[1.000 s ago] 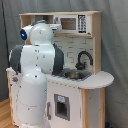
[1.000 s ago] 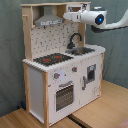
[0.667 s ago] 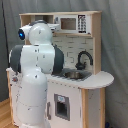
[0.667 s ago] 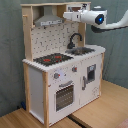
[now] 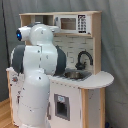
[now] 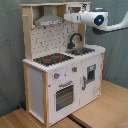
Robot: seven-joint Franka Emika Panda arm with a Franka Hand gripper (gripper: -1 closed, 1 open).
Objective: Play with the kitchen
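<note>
Arm (image 6: 97,19) reaches high beside the kitchen (image 6: 62,70) hood shelf (image 6: 50,21); the gripper is empty, but whether it is open or closed cannot be told. Risk: forward travel striking the shelf and tipping the kitchen.

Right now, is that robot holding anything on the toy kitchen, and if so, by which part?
No, it is holding nothing. In the first exterior view the arm hides its own hand; in the second exterior view the gripper shows, beside the kitchen's top shelf.
</note>
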